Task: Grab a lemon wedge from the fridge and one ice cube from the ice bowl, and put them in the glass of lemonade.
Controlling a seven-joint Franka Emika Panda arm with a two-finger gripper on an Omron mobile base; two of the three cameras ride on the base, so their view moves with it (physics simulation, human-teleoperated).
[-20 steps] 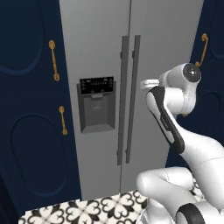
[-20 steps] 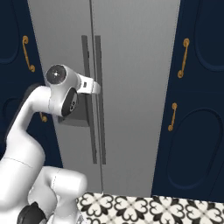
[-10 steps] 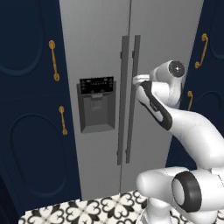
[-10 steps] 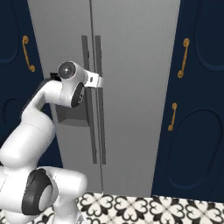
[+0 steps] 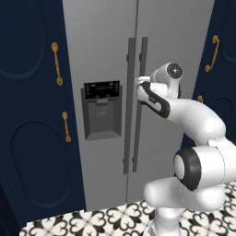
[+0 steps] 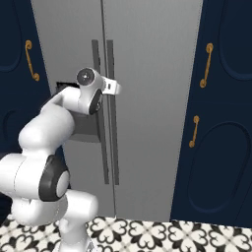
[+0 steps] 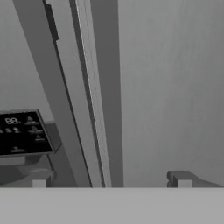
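From the left base view we saw the fridge [image 5: 106,92] nearly front on, its two tall grey steel doors shut, with the black-panelled dispenser recess [image 5: 102,110] set in the left door. In the right base view that recess was mostly hidden behind the white arm, though the fridge's [image 6: 147,98] right door showed broad and plain beside a navy cabinet [image 6: 221,123] with gold handles [image 6: 205,65].

The two long dark handles [image 5: 136,106] ran down the middle seam, close together. The gripper [image 5: 139,82] was at the right-hand handle in the left base view, about level with the top of the dispenser panel; in the right base view the gripper [image 6: 116,88] sat at the handles [image 6: 109,113] too. Whether it touched the bar we could not tell from either base view.

The hand view showed more: the fingertips [image 7: 181,180] stood wide apart at the bottom corners, with both handles [image 7: 105,96] rising between them, close ahead, and the dispenser's display [image 7: 22,133] at the left. Nothing was clamped between the jaws.
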